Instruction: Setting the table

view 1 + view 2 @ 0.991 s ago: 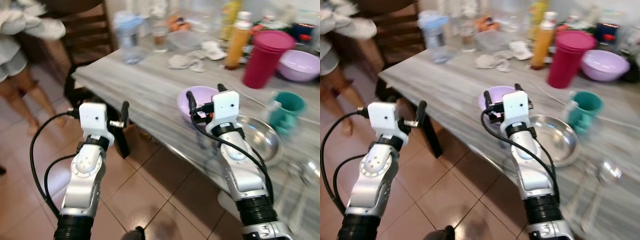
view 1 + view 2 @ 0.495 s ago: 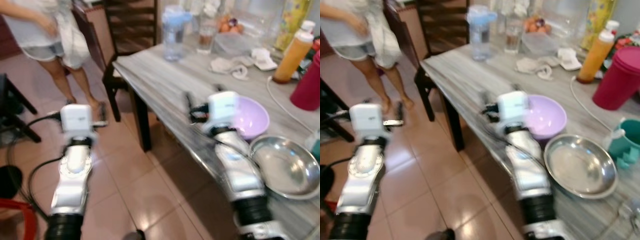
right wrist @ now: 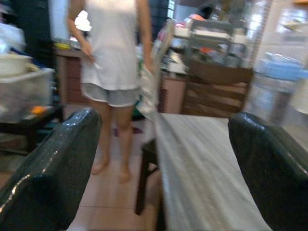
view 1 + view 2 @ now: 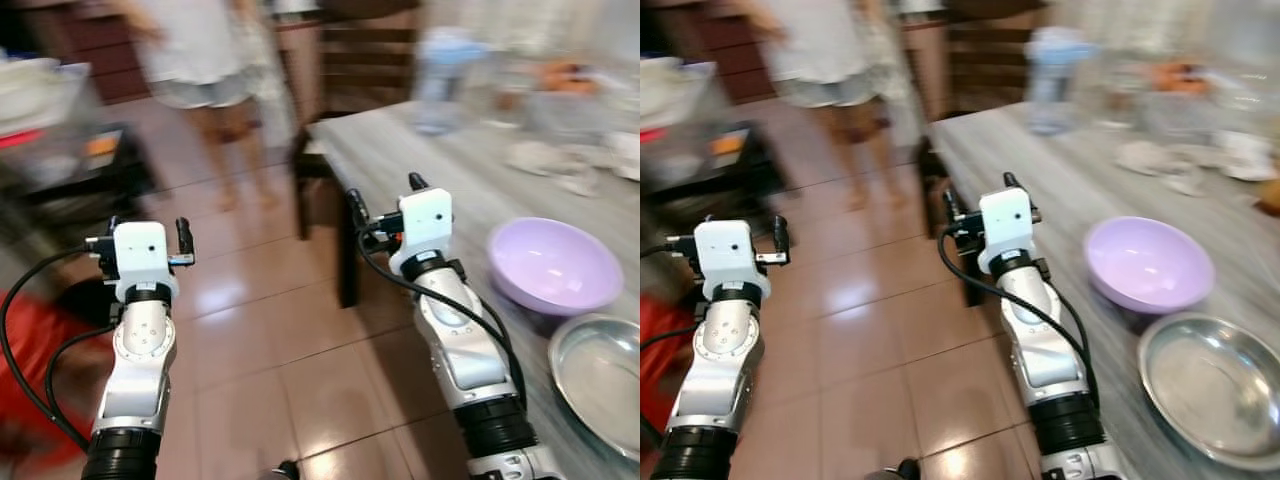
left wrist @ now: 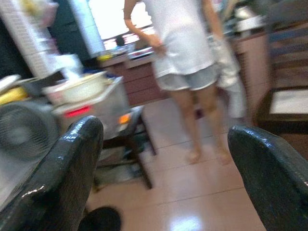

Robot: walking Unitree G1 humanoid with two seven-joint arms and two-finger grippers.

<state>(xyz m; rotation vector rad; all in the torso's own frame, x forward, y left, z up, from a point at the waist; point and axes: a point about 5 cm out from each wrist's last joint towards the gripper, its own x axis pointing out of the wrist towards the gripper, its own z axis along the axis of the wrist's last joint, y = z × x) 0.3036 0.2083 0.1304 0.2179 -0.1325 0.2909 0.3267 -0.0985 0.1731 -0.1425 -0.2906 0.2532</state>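
Left eye view shows a long grey wood-look desk (image 4: 470, 175) on the robot's right side; a round light purple plastic bowl (image 4: 555, 265) sits on it near the edge; a shiny round metal dish (image 4: 600, 375) lies just beside the bowl, closer to the robot; the two look like they touch or almost touch, and I cannot tell which. Blurry bottles and cloths stand at the far end of the desk; a dark wooden chair (image 4: 365, 65) stands behind that end. The right pincer (image 4: 383, 203) is held up over the desk's left edge; its two black fingers are wide apart and hold nothing. The left pincer (image 4: 145, 238) is held up over the shiny brown tile floor (image 4: 260, 340); its fingers are wide apart too, with nothing between them. A person in a white top and grey shorts (image 5: 185, 53) stands on the floor, well apart from both pincers.
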